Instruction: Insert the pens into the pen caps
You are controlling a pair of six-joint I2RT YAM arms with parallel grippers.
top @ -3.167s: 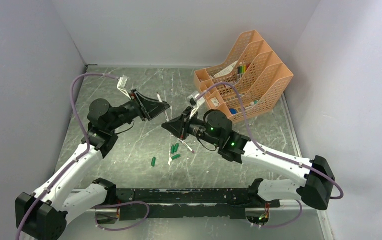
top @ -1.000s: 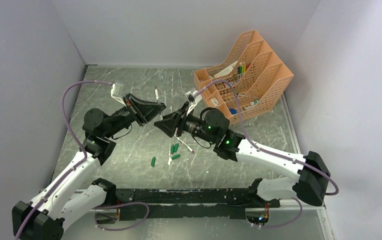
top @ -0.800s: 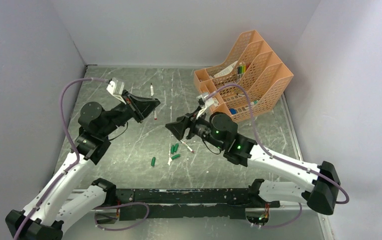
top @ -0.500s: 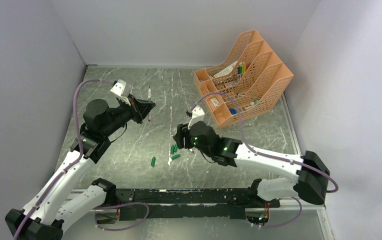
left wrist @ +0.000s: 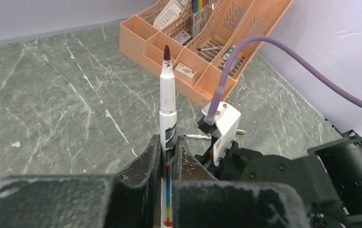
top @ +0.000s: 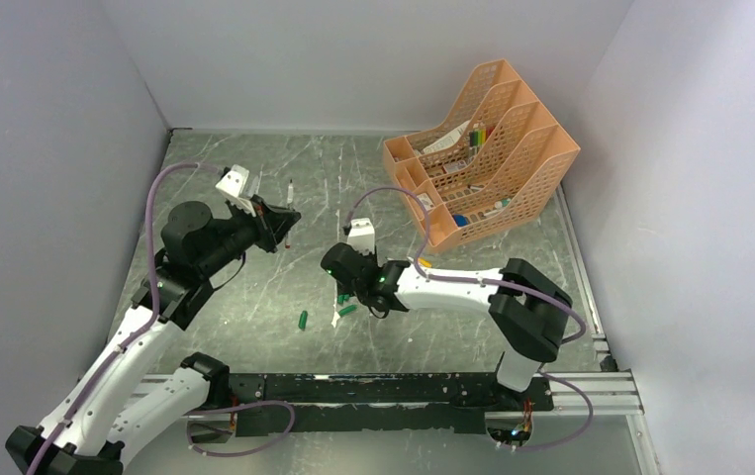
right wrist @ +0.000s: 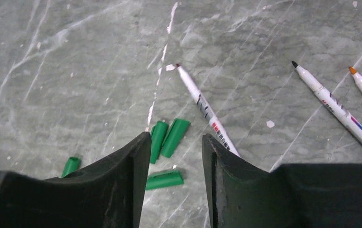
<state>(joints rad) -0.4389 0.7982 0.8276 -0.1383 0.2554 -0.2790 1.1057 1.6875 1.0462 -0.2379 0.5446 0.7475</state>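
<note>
My left gripper [left wrist: 168, 142] is shut on a white pen [left wrist: 167, 95] that stands upright with its dark red tip upward. From above, that left gripper [top: 284, 220] hovers over the table's left middle. My right gripper [right wrist: 175, 137] is open, pointing down over the green pen caps with nothing between its fingers. Two caps [right wrist: 159, 134] lie side by side just beyond the fingertips, a third cap [right wrist: 164, 179] lies lower between the jaws, and one more cap [right wrist: 70, 166] sits to the left. Beside them lies a loose pen [right wrist: 207, 114], with more pens [right wrist: 335, 111] to the right.
An orange mesh file organiser [top: 482, 148] holding markers and papers stands at the back right. Grey walls close in the marbled table [top: 254, 297] on three sides. A purple cable [left wrist: 283, 61] arcs from the right arm's wrist.
The right arm has swung away from the left gripper and dropped over the caps on the table. The left gripper has drawn back to the left with its pen.
</note>
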